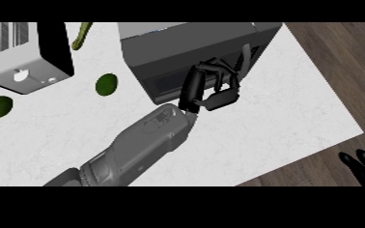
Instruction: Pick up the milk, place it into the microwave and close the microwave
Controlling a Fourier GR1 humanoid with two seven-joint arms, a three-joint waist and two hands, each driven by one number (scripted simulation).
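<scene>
Looking down at your counter [271, 125], you see the microwave [192, 48] standing at the top centre, a dark grey box with its front face turned toward the lower right. Its door appears pushed to against the body, though the steep angle leaves you unable to tell whether it is fully latched. The milk shows nowhere in the view; you cannot tell from here whether it sits inside the microwave.

Your left hand [210, 89] lies right against the microwave's front, coming up from the lower left on a long grey forearm [139, 149]. Its fingers [217, 67] are bent and spread over the door face, the thumb set a little apart below them; they curl round nothing that you can see, and they seem to press on the door rather than grasp it. Your right hand [353, 162] shows only as a few dark fingertips at the lower right edge, pointing up and resting beyond the counter's corner.

Further out, a white appliance with a black side [32, 58] stands at the upper left. A thin green vegetable [82, 35] lies between it and the microwave, and a round green one [106, 84] lies just below. Another green piece [4, 105] is cut by the left edge. The counter is pale and speckled; wooden flooring [328, 53] runs along its right side.
</scene>
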